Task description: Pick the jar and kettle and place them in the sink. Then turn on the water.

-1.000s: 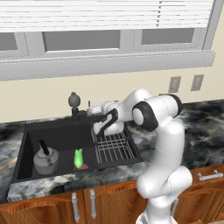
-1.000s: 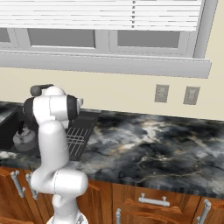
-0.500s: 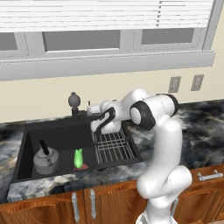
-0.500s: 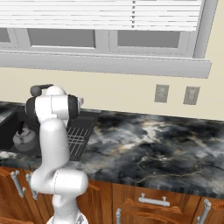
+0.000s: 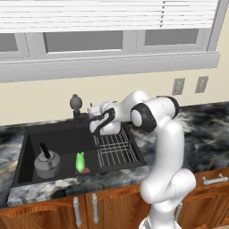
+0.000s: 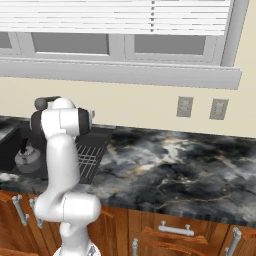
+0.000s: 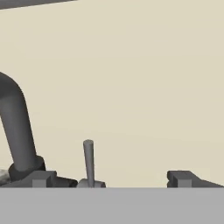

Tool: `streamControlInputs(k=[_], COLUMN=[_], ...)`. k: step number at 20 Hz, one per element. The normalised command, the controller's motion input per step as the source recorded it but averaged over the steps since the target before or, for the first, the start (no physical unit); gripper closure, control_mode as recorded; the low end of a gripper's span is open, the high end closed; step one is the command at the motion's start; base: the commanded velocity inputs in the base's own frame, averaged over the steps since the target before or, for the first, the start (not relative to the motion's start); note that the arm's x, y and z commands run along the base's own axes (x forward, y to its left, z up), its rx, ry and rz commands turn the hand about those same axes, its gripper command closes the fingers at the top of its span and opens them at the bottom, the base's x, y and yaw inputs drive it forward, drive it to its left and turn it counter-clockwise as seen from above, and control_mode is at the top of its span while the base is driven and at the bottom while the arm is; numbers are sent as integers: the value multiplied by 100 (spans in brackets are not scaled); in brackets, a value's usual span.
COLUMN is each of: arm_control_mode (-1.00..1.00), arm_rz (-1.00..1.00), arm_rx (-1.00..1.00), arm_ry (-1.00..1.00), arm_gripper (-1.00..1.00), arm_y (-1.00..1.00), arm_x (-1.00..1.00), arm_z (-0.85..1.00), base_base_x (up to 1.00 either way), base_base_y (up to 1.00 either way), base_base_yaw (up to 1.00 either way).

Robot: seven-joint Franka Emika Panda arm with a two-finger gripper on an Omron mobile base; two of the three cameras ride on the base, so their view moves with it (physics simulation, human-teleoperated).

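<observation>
**Both items in the sink, tap not yet running**

The kettle (image 5: 46,163) sits on the floor of the sink (image 5: 58,132), at its near left; from the right base camera it (image 6: 27,158) shows just left of the arm. Just to its right stands a small green thing (image 5: 80,162), which I take to be the jar, though its shape is too small to be sure of. A wire rack (image 5: 115,147) covers the right part of the basin. So the two placing steps look done.

What is left is the water. No blue stream shows anywhere, so the tap is judged to be off.

The arm reaches to the far edge of the sink, with the gripper (image 5: 93,117) close beside the faucet (image 5: 76,103). In the hand camera the two finger tips are spread wide, nothing between them touching either one. The thin upright grey lever (image 7: 89,162) stands between them, nearer the left tip, and the thick dark faucet neck (image 7: 15,127) rises at the left. The gripper (image 7: 111,179) appears lined up to work that lever, which is the remaining step.
</observation>
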Motion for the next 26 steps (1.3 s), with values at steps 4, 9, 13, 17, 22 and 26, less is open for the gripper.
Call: streamControlInputs(k=[4,9,13,17,22,26], arm_control_mode=[-100,-100,-100,-100,-100,-100], arm_rz=[0,0,0,0,0,-1], arm_rx=[0,0,0,0,0,0], arm_ry=[0,0,0,0,0,0], arm_gripper=[-100,-100,-100,-100,-100,-100], arm_y=[0,0,1,2,2,9], arm_x=[15,9,11,11,7,1], arm_z=[-4,-14,-8,0,0,0], base_base_x=[0,0,0,0,0,0], base_base_y=[0,0,0,0,0,0], base_base_yaw=[0,0,0,0,0,0])
